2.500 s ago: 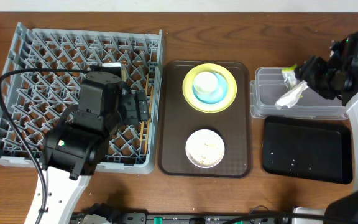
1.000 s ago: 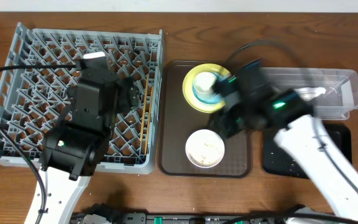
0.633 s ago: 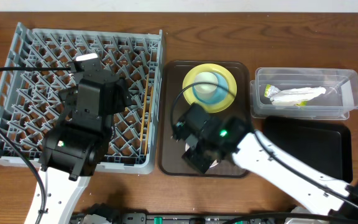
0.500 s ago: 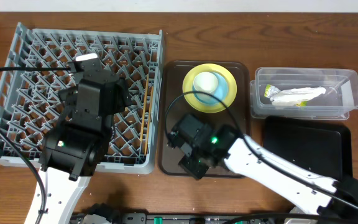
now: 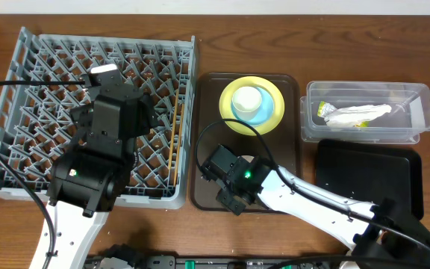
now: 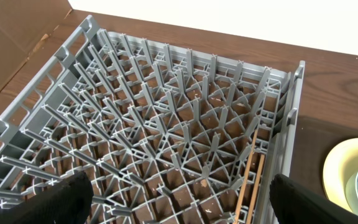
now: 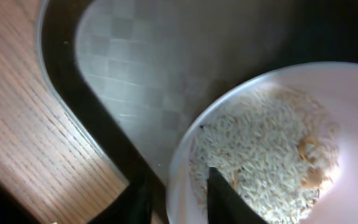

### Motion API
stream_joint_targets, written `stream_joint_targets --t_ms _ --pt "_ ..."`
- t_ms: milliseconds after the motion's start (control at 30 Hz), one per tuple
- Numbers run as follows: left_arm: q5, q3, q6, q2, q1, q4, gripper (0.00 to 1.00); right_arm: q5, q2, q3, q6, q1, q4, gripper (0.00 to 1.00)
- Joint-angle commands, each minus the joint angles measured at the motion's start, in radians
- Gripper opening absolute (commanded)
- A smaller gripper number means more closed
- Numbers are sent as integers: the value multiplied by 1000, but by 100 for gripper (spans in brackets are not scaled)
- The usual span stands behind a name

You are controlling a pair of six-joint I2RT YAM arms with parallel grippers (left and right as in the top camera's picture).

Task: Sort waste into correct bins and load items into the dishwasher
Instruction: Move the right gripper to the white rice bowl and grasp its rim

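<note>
My right gripper (image 5: 234, 190) is low over the front of the brown serving tray (image 5: 207, 142), closing on the rim of the white bowl (image 7: 328, 106): one finger is inside, one outside. The bowl holds pale rice scraps (image 7: 260, 155) and is mostly hidden under the arm from overhead. My left gripper (image 6: 179, 199) is open and empty above the grey dish rack (image 5: 21, 52). The chopsticks (image 5: 174, 142) lie in the rack along its right side. The white cup (image 5: 247, 99) sits in the light blue bowl (image 5: 265, 113) on the yellow-green plate (image 5: 275, 123).
The clear tub (image 5: 424, 119) at the right holds the white wrapper (image 5: 353, 114) with yellow-green ends. The black tray (image 5: 364, 175) lies in front of it, partly crossed by my right arm. The plate's edge (image 6: 337, 168) shows right of the rack in the left wrist view.
My right arm swung from the clear tub, leaving the wrapper in it, across to the white bowl and is closing on its rim. My left gripper shifted up and left off the chopsticks.
</note>
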Motion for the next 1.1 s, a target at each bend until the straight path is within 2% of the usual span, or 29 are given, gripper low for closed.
stream_joint_targets --t_ms 0,100,233,600,800,833,967,1067 --pt "-27 17 -10 -10 5 0 94 32 5 -1 6 6 -29 26" --pt "-27 17 -10 -10 5 0 94 32 5 -1 5 6 -56 26" --pt "-27 17 -10 -10 5 0 94 32 5 -2 5 6 -60 31" --pt "-27 17 -10 -10 5 0 93 132 5 -28 9 6 -59 22" --pt "-27 17 -10 -10 5 0 94 212 5 -30 58 6 -40 22" --pt "-27 17 -10 -10 5 0 94 206 5 -30 59 6 -37 21" --pt "-27 17 -10 -10 5 0 94 158 5 -30 61 6 -38 1" --pt "-27 17 -10 -10 5 0 94 155 5 -28 64 6 -40 1"
